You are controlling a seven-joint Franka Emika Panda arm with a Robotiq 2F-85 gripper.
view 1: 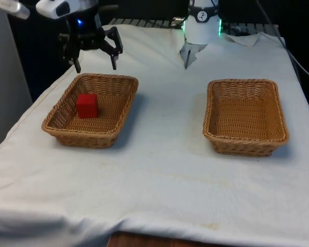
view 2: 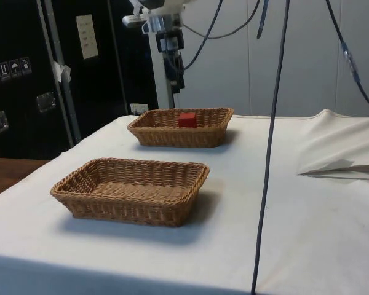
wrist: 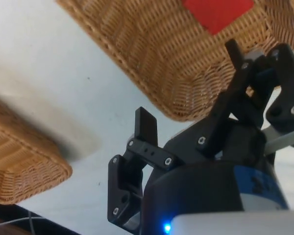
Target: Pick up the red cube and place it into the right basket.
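My hand (view 1: 95,64) hangs in the air above the far edge of the wicker basket (view 1: 121,108) that sits on the front view's left. The two black fingers (view 1: 113,49) are spread wide apart and grip nothing. They point down toward the surface (view 1: 159,170), which is covered by a white cloth.

The red cube (view 1: 87,105) rests on the floor of that same basket, toward its side nearest the front view's left. It sits upright and is well below my hand, not touching it. In the side view the red cube (view 2: 187,119) shows just above the rim of the farther basket (view 2: 209,132), with my hand (view 2: 170,52) raised above and behind it. In the wrist view a corner of the red cube (wrist: 218,12) lies inside the woven basket (wrist: 152,54), beyond my spread fingers (wrist: 146,127).

A second wicker basket (view 1: 270,103) of the same shape stands on the front view's right, well apart from the first. It holds nothing. In the side view this second basket (view 2: 80,184) is the nearer one. A dark cable (view 2: 270,153) hangs down in front of the side view.
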